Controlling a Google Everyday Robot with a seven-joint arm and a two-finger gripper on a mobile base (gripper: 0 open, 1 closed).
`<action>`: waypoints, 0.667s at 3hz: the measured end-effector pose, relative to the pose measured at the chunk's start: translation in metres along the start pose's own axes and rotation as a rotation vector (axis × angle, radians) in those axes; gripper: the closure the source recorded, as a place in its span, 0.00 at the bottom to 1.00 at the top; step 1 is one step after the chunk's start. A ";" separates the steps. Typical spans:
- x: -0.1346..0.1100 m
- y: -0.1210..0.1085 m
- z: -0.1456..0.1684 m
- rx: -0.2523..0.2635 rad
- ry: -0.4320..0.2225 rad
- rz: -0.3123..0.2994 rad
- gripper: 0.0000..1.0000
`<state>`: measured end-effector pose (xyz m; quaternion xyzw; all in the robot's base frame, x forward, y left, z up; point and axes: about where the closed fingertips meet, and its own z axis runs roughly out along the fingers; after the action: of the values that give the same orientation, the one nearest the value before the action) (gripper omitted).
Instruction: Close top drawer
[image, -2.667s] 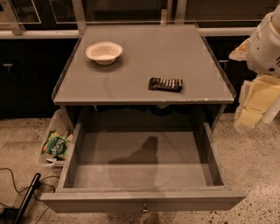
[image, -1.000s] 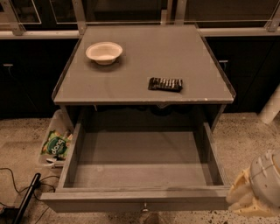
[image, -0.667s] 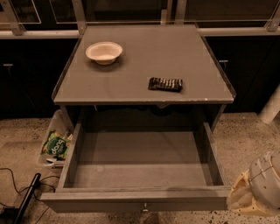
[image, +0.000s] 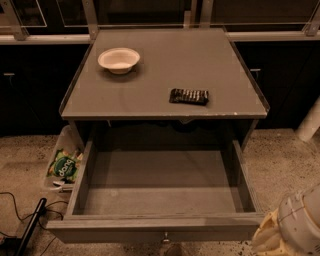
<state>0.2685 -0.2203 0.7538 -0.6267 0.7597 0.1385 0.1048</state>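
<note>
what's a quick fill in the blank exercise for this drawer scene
1. The top drawer stands ___, not shut.
2. On the cabinet top, a white ___ sits left of the dark snack bar.
3. The gripper is in the view's lower ___ corner, near the drawer front.
Missing words: open; bowl; right.

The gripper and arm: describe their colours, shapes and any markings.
The gripper, in the bottom right corner just past the front of the top drawer, is a pale cream-yellow, lumpy form. The arm segment behind it is a rounded white shell with thin grey seam lines. No cables or markings show.
</note>
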 end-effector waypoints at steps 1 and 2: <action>0.014 0.002 0.047 -0.002 -0.102 0.014 1.00; 0.012 -0.024 0.071 0.046 -0.180 -0.014 1.00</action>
<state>0.2889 -0.2118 0.6809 -0.6144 0.7458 0.1761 0.1878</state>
